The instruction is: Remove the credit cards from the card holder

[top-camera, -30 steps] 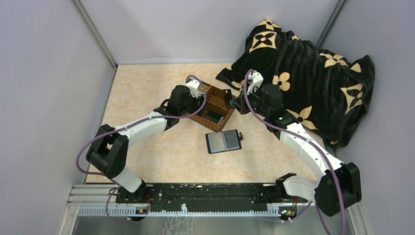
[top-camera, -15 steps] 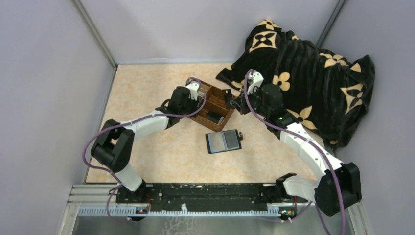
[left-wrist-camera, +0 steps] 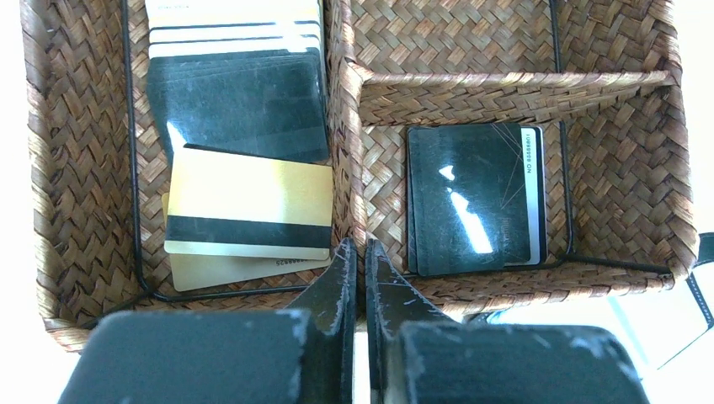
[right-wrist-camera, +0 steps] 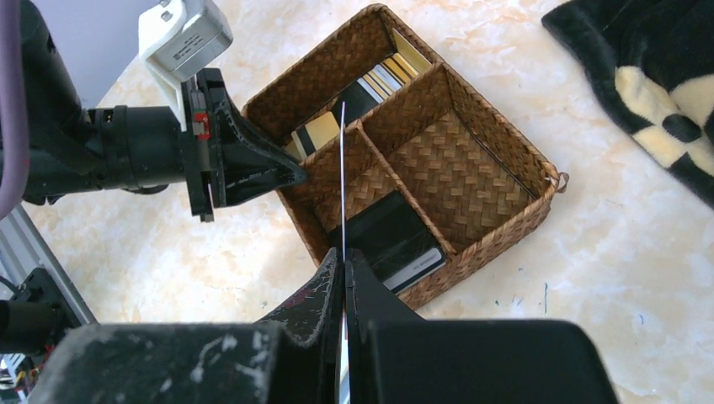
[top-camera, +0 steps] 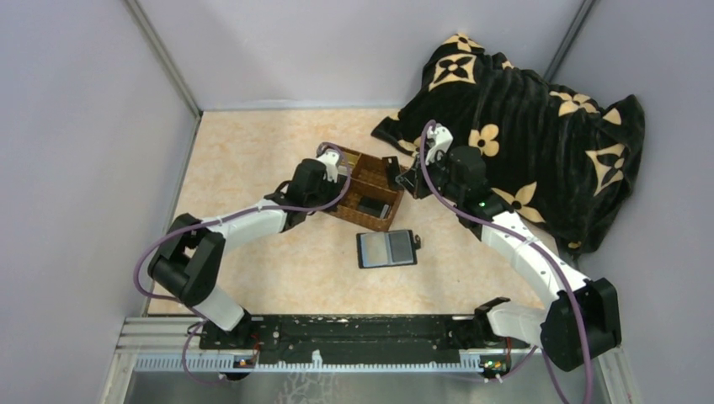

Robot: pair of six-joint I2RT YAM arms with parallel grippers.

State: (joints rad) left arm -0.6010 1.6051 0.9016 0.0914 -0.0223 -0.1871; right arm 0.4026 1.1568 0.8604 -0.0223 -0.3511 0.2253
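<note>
Our right gripper (right-wrist-camera: pixel 343 257) clenched a card (right-wrist-camera: pixel 343 168) edge-on.
Its long axis pointed over the tray (right-wrist-camera: pixel 497 223); left gripper (left-wrist-camera: pixel 358 252) closed at its rim.

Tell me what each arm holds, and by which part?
Right jaws pinch a credit card by its near end. Left jaws shut at the tray rim, grip unclear.

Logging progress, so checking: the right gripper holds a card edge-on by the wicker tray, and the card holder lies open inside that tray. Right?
Not quite: the top external view shows the card holder lying open on the table, beside the wicker tray, not inside it. The right gripper does hold a card edge-on by the tray.
</note>
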